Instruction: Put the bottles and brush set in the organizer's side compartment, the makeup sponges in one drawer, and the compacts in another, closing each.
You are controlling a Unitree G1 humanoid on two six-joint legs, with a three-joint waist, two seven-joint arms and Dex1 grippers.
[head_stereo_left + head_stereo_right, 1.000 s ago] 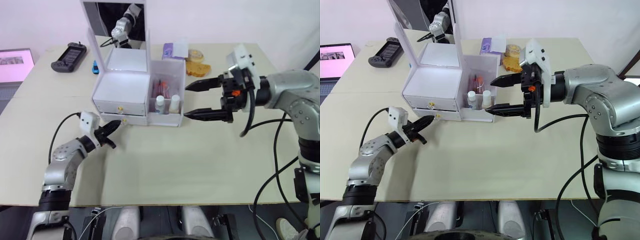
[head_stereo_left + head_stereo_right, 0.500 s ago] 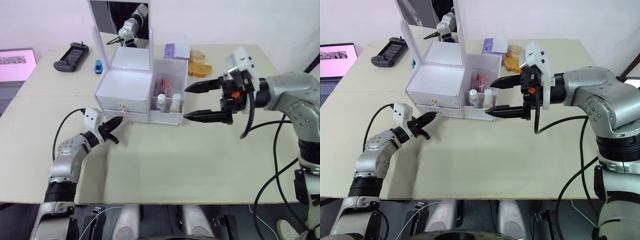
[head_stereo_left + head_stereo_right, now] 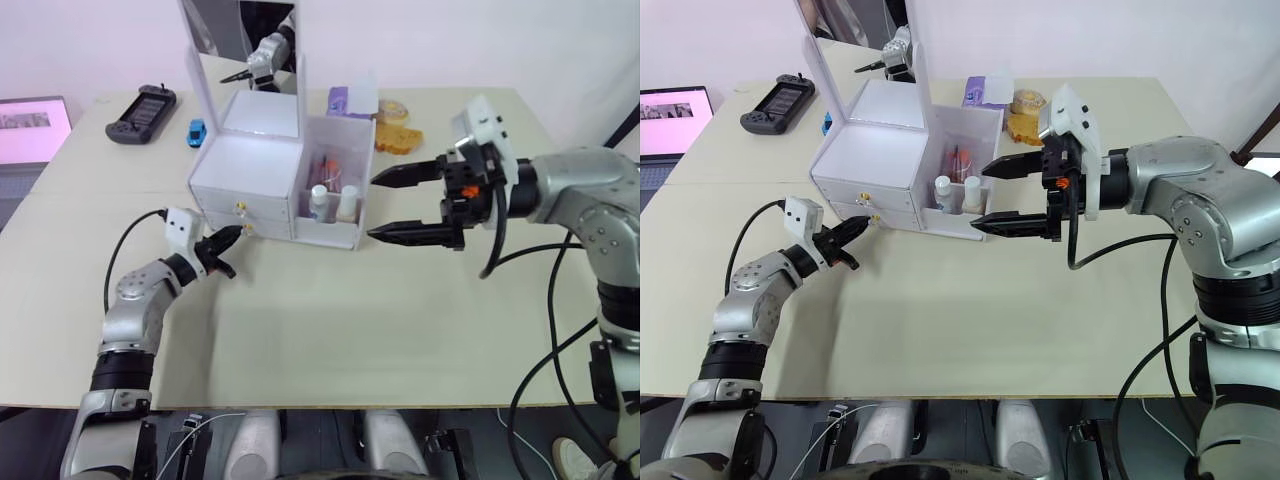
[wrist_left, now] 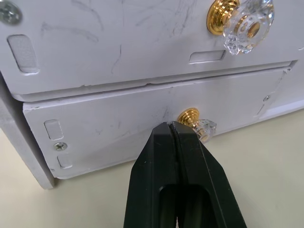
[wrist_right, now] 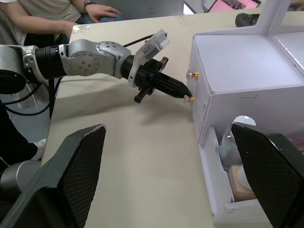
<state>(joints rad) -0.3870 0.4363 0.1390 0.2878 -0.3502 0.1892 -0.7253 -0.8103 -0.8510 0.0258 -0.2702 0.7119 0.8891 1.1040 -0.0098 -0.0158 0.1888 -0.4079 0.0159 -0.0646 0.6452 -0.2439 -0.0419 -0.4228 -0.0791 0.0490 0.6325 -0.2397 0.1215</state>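
The white organizer [image 3: 255, 170] stands mid-table with its mirror lid [image 3: 240, 35] upright. Its side compartment [image 3: 352, 160] holds two white-capped bottles [image 3: 318, 201] [image 3: 347, 203], with the pink-handled brush set [image 3: 326, 172] behind them. Both drawers look pushed in. My left gripper [image 3: 236, 234] is shut, its tips against the lower drawer front [image 4: 95, 133], right beside the gold knob [image 4: 194, 120] and holding nothing. My right gripper [image 3: 373, 206] hovers open just right of the side compartment. The makeup sponges and compacts are out of view.
A game controller [image 3: 140, 100] and a small blue object [image 3: 196, 130] lie at the back left, next to a pink laptop screen [image 3: 30, 125]. A purple tissue pack [image 3: 345, 100] and a yellow-orange item [image 3: 398, 135] sit behind the organizer. A seated person [image 5: 57, 12] is beyond the table's left.
My left gripper has moved forward to the organizer, and the lower drawer still sits flush. The right gripper has stayed put. The organizer has shifted a little.
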